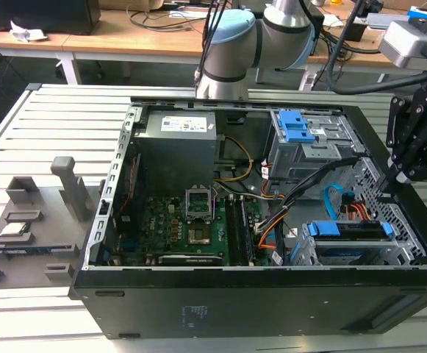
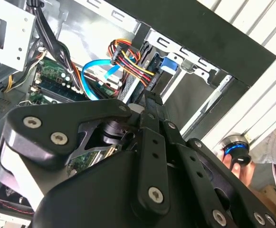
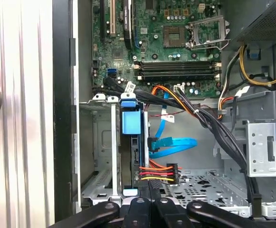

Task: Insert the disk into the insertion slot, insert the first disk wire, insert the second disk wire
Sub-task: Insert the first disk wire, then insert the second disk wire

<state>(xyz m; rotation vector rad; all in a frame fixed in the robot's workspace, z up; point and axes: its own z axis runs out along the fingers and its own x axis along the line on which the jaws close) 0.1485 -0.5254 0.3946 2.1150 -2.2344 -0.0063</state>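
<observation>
The disk, in its blue carrier, sits inside the insertion slot, the silver perforated cage at the exterior view's right. In the first wrist view the disk stands edge-on in the slot. The light-blue second disk wire curves to a plug on the disk's back edge. Just below it, the first disk wire, a red-orange-yellow bundle with a black plug, also meets the disk. My gripper hovers over the case's right rim, above the slot, shut and holding nothing. In both wrist views the gripper points toward the plugs.
A grey cage with blue pull tabs, the power supply and the motherboard share the case. Thick black cables cross beside the slot. A grey fixture lies on the slatted table. A person's hand rests by a blue-ringed knob.
</observation>
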